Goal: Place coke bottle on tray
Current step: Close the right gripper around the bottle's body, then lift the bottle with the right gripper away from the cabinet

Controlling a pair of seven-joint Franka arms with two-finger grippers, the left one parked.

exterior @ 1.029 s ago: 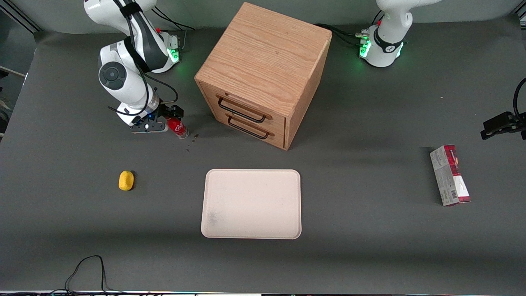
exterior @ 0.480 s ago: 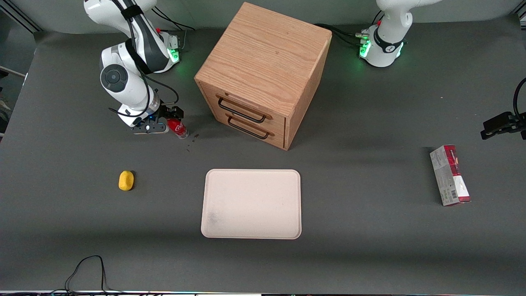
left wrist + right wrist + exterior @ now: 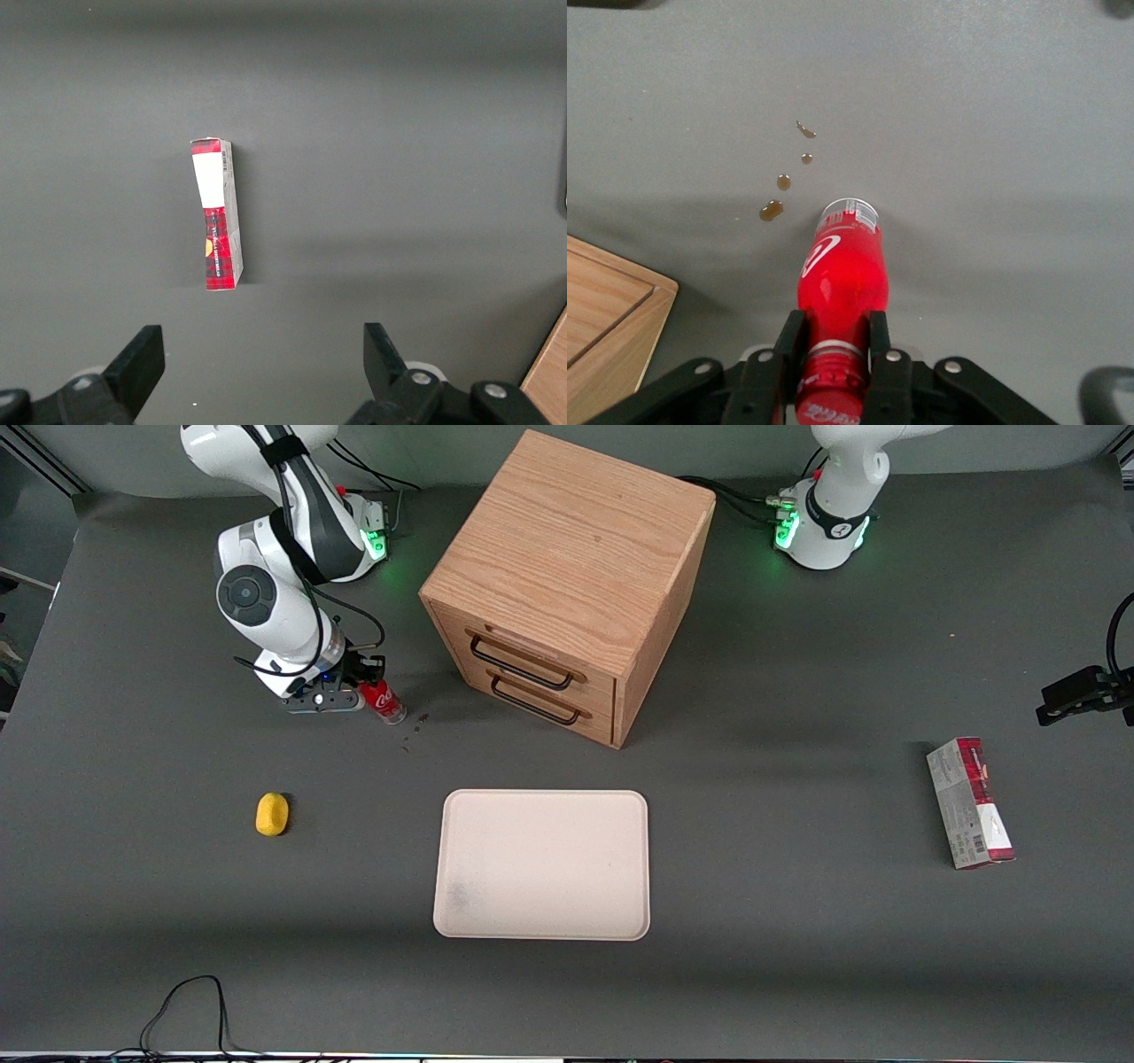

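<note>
The coke bottle (image 3: 382, 700) is held at its neck, just below the red cap, by the gripper (image 3: 836, 354), whose two fingers (image 3: 788, 341) are pressed against either side of the neck. In the front view the gripper (image 3: 354, 687) is seen low over the table (image 3: 797, 957), toward the working arm's end and beside the wooden drawer cabinet (image 3: 567, 584). The bottle (image 3: 837, 292) is upright: its long axis runs from the cap between the fingers down to the clear base, which is at or just above the grey surface; contact cannot be told. The white script logo faces the wrist camera. A few small brown spots (image 3: 772, 210) are seen on the table close to the base. The tray (image 3: 542, 864) lies nearer to the front camera than the cabinet, well apart from the bottle, and only a faint grey smudge is seen on it. Both cabinet drawers are shut. A small yellow object (image 3: 272, 814) lies nearer to the front camera than the gripper, and a red-and-grey carton (image 3: 969, 802) lies toward the parked arm's end.
</note>
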